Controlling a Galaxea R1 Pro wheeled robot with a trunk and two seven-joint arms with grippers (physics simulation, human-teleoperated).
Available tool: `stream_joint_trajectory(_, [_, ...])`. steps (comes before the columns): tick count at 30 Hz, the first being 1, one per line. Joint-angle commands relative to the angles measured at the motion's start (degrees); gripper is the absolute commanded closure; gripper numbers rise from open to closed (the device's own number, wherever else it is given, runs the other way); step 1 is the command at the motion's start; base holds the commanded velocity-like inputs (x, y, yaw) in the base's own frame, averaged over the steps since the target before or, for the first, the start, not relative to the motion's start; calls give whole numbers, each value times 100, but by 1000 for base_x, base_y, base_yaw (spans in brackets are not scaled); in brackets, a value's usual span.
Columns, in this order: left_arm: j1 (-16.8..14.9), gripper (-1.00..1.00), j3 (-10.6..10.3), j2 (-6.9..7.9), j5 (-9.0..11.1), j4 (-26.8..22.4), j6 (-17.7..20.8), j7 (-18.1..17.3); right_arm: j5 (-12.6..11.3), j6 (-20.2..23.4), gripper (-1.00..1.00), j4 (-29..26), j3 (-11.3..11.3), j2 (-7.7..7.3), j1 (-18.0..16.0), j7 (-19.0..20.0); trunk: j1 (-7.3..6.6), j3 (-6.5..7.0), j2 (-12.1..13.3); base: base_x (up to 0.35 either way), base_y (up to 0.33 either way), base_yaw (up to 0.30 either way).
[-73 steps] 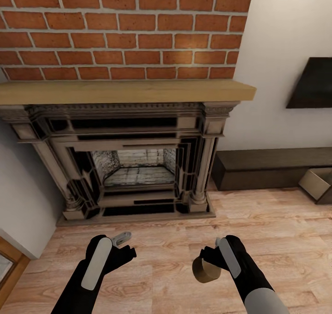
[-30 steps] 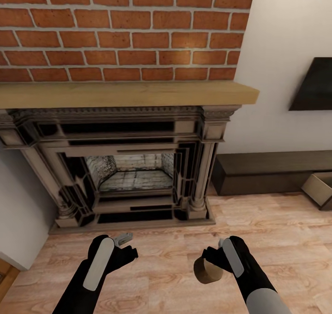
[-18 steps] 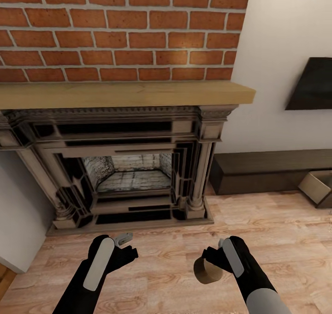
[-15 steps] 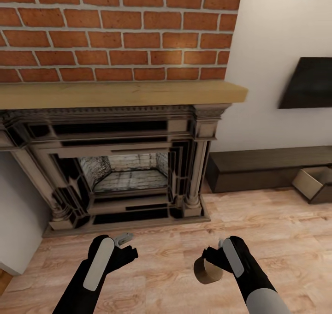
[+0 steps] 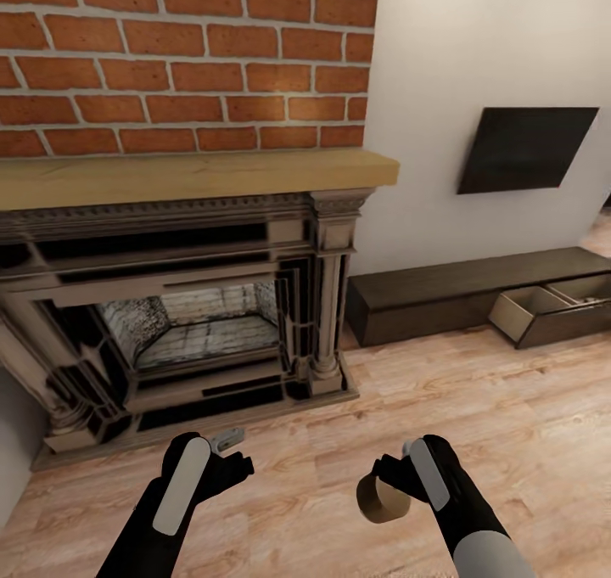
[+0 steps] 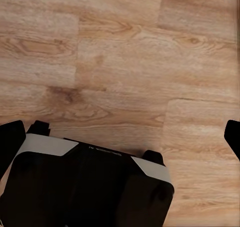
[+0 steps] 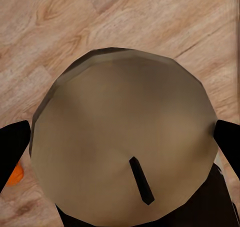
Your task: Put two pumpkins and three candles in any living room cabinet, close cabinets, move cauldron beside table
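Right gripper (image 5: 383, 486) clamped on a candle (image 5: 379, 500): stubby grey-beige cylinder, dark wick on its flat end (image 7: 141, 179), held low over bare wood floor (image 5: 509, 425). Small orange bit (image 7: 15, 174) at the wrist view's edge, cut off, can't identify. Left gripper (image 6: 120, 137) fingers spread, nothing between them. Open floor ahead-right. Fireplace (image 5: 178, 306) ahead-left. Cabinet (image 5: 441, 294) along the far wall, two drawers (image 5: 530, 315) pulled out, right end cut off.

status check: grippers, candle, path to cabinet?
Right gripper shut on candle. Left gripper open. Cabinet ahead-right, two drawers open; floor between looks unobstructed.
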Motion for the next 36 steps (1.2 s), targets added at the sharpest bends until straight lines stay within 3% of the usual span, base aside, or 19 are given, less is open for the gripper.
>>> stream_joint_trajectory(1, [-3,-100,-3,0,56,-6,10,60,-68,11,100,-6,-15,6,-6,-54,4,-8,-12,0,0,-279])
stream_joint_trajectory(8, [-4,-100,-4,0,56,-6,10,60,-76,26,100,-6,-55,6,-6,99,4,34,-12,0,0,-251])
stream_joint_trajectory(12, [-3,-100,-4,-1,57,-4,10,60,-76,36,100,-6,-286,6,-6,295,4,60,-12,0,0,-233])
stream_joint_trajectory(16, [-4,-100,-4,-7,57,-2,10,64,-76,37,100,-6,-366,6,-6,336,4,87,-12,0,0,-231])
stream_joint_trajectory(36, [-3,-100,-4,-8,56,-2,10,66,-68,20,100,-6,-369,6,-6,341,4,160,-12,0,0,-256])
